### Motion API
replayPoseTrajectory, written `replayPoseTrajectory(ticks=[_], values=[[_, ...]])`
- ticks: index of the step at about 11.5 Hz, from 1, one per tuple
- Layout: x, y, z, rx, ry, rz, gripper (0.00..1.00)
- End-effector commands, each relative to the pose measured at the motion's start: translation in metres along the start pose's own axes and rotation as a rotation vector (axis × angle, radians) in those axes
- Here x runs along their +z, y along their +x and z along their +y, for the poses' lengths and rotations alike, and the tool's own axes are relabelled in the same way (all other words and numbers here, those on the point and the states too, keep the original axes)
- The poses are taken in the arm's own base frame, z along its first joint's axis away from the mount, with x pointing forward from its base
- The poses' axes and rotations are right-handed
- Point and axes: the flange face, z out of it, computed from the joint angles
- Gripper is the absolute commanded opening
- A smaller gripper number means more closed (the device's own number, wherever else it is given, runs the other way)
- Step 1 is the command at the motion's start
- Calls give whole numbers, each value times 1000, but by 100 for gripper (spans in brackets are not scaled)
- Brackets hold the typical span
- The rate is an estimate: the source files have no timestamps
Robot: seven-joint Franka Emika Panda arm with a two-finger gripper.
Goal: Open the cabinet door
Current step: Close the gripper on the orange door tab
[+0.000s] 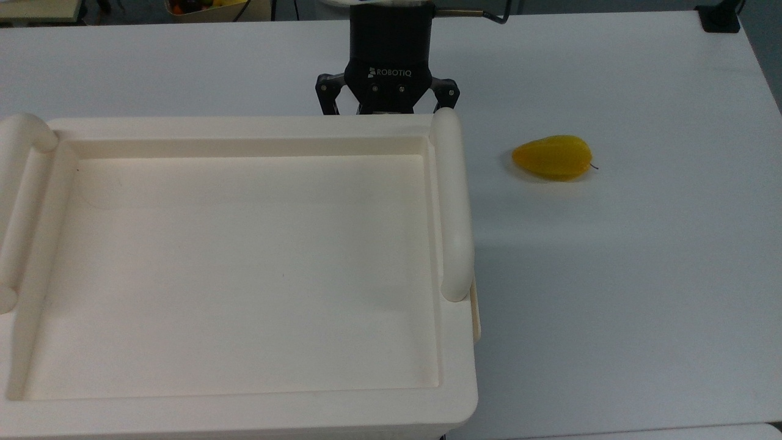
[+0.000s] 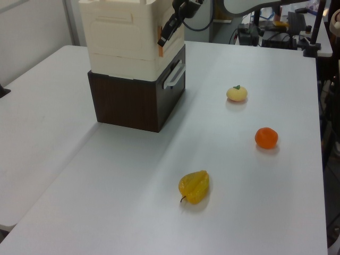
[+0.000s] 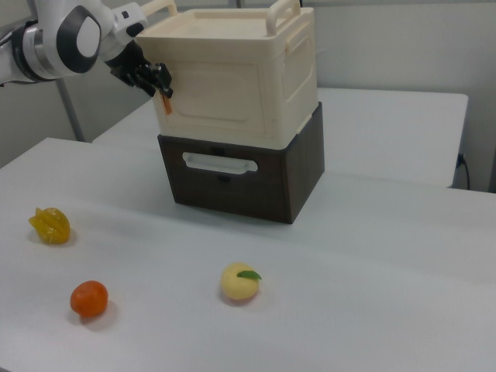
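Right view: end effector (image 3: pixel 160 84), upper left, at door (image 3: pixel 217 97) edge beside orange tab; finger state unclear. Door looks closed; opening remains.

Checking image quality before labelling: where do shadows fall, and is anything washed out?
Top view: the cabinet throws a soft shadow rightward onto the table; its pale tray top lacks contrast. Left view: a faint shadow sits under the yellow fruit. Right view: lighting is even, without glare.
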Motion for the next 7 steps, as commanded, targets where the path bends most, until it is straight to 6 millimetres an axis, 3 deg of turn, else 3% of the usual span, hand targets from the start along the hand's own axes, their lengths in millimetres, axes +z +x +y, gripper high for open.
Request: replayPoseTrajectory(ticks=[1,3,7], values=[[-4,3,-6,7,-14,32,49],[-4,3,-6,7,-13,33,46],[-4,3,-7,8,-10,31,28]])
